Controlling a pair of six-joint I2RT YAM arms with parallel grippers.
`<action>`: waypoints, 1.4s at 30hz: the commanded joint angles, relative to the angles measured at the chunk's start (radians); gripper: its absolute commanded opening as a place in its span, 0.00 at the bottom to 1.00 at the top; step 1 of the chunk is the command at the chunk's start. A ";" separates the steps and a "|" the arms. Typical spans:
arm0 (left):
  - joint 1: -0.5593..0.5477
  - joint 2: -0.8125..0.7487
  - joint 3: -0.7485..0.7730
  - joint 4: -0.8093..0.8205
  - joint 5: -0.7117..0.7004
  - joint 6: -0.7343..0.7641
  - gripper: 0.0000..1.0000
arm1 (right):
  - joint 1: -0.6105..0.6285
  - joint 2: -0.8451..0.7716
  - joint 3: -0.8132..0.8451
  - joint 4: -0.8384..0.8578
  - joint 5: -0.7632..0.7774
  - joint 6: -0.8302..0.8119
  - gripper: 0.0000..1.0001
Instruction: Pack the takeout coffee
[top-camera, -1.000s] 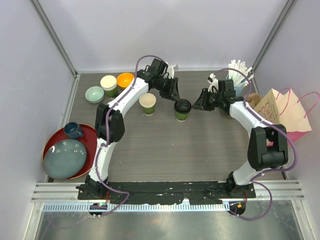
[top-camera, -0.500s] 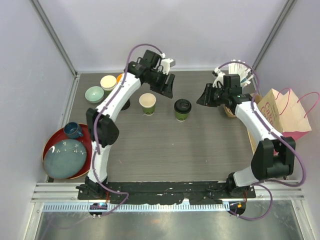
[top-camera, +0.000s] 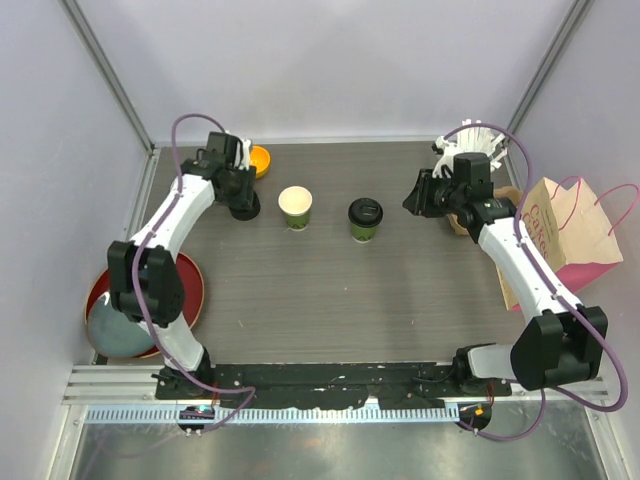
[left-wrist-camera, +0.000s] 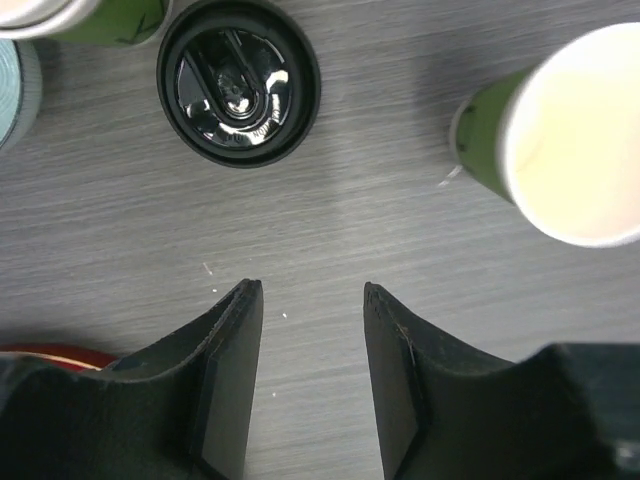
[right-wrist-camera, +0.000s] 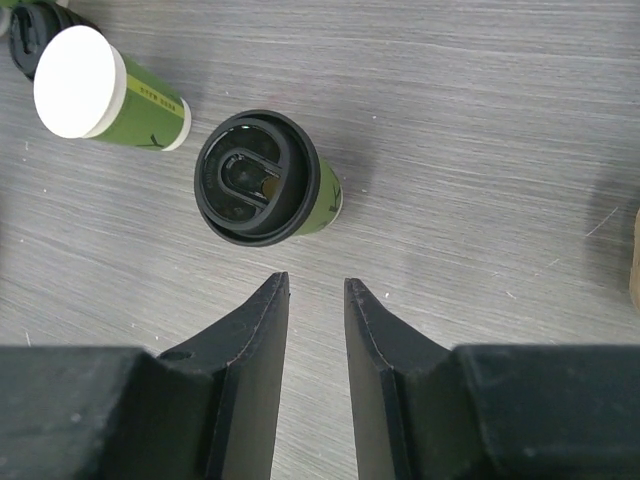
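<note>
left claw (left-wrist-camera: 310, 335): released; its two fingers are part open over bare bench (top-camera: 350, 290) and nothing is held between them. it is poised just near of the loose lid, without contact.
right claw (right-wrist-camera: 316, 325): released; its fingers are parted by a narrow gap and nothing is gripped. it is held close to the lidded cup, on that cup's right, without contact.
lidded cup (top-camera: 365, 219): stood upright mid-bench, its black lid fitted.
open cup (top-camera: 295, 207): stood upright just left of the lidded cup and apart from it; the white inside is exposed.
loose lid (left-wrist-camera: 238, 82): laid flat on the bench left of the open cup, under the left wrist.
paper bag (top-camera: 565, 230): placed at the right edge of the bench.
straw cup (top-camera: 478, 140): seen behind the right wrist.
orange bowl (top-camera: 260, 160): set at the back, beside the left wrist.
</note>
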 joint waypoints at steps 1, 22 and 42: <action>-0.015 0.055 -0.002 0.183 -0.187 -0.036 0.47 | 0.008 0.001 -0.005 0.014 0.017 -0.023 0.35; 0.075 0.428 0.446 -0.096 0.059 0.576 0.51 | 0.032 0.023 -0.008 0.008 -0.029 -0.071 0.35; 0.085 0.564 0.602 -0.263 0.094 0.754 0.38 | 0.042 0.034 -0.001 -0.004 -0.040 -0.083 0.35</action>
